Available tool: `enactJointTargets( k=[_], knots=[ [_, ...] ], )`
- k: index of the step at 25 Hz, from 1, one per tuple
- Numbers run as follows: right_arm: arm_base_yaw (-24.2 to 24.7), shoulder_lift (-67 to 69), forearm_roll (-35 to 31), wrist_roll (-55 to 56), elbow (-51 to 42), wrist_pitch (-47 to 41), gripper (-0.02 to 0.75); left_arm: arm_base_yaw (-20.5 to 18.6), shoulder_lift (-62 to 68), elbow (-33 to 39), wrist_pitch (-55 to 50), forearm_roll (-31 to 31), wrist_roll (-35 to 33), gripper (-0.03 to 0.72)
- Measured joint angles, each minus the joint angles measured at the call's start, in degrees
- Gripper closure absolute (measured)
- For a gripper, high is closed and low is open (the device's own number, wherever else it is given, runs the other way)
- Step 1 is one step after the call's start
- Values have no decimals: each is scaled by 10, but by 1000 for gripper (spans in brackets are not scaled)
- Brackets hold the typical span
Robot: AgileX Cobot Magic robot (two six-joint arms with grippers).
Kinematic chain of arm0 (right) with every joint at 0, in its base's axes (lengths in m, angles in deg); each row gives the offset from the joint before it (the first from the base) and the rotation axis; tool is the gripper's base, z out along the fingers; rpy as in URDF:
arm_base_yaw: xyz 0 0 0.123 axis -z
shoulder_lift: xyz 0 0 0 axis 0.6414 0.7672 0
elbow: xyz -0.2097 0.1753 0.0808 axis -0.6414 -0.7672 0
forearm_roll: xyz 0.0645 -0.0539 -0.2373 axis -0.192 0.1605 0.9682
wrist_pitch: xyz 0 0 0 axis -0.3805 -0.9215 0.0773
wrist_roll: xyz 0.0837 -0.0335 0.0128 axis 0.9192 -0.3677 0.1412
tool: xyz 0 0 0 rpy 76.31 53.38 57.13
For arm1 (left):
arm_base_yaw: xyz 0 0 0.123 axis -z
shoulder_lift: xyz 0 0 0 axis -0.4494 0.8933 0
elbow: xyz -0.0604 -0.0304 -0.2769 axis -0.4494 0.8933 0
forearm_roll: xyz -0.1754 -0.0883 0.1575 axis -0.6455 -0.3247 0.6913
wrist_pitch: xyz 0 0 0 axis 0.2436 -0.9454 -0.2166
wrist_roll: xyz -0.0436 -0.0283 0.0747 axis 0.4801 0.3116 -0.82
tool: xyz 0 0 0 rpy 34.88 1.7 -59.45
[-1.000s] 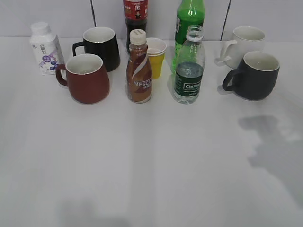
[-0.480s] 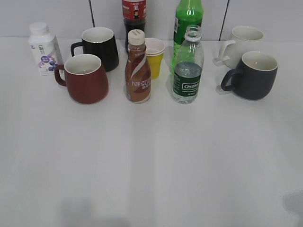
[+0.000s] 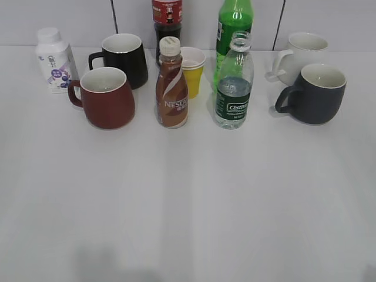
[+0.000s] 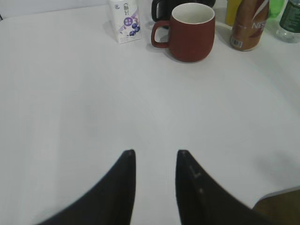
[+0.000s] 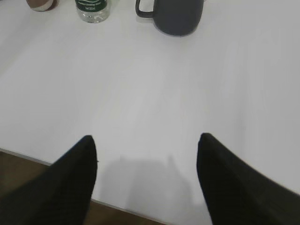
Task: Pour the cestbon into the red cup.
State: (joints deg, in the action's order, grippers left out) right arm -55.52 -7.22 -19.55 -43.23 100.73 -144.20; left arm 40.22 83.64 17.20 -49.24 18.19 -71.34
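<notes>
Cestbon [image 3: 234, 82]: upright on the counter [image 3: 188, 205], upper centre-right of the exterior frame, long axis vertical, capless, roughly half full by appearance; bright green bottle [image 3: 232, 26] close behind it, yellow paper cup [image 3: 192, 70] to its left rear, brown Nescafe bottle [image 3: 171, 85] between it and the red cup [image 3: 107, 97]; red cup stands upper left, handle toward the left edge, black mug [image 3: 124, 59] just behind; dark grey mug [image 3: 315, 93] to the right of the cestbon, apart from it. Right tool [image 5: 145, 154]: jaws spread wide, empty, low in its wrist frame near the counter's front edge; cestbon [image 5: 92, 9] lies ahead and to the upper left of it, dark grey mug [image 5: 176, 16] directly ahead. Left tool [image 4: 156, 159]: jaws parted narrowly, empty; red cup [image 4: 190, 30] ahead, upper right. Judgement: right arm is the nearer to the bottle; front approach is open across bare counter, with clear room on the bottle's right flank and tighter room behind and left.
</notes>
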Motion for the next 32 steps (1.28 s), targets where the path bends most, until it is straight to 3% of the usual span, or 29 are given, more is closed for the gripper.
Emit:
enactJointTargets(
  k=[12,15,17,22,26,32],
  knots=[
    [1,4,0,1,0,4,236,0,0,0,1,2,0,463],
    [28,4,0,1,0,4,236,0,0,0,1,2,0,463],
    [71,4,0,1,0,4,236,-1,0,0,1,2,0,463],
    [147,4,0,1,0,4,236,-50,0,0,1,2,0,463],
    [152,4,0,1,0,4,236,-89,0,0,1,2,0,463],
    [154,-18,0,1,0,4,236,-93,0,0,1,2,0,463]
  ],
)
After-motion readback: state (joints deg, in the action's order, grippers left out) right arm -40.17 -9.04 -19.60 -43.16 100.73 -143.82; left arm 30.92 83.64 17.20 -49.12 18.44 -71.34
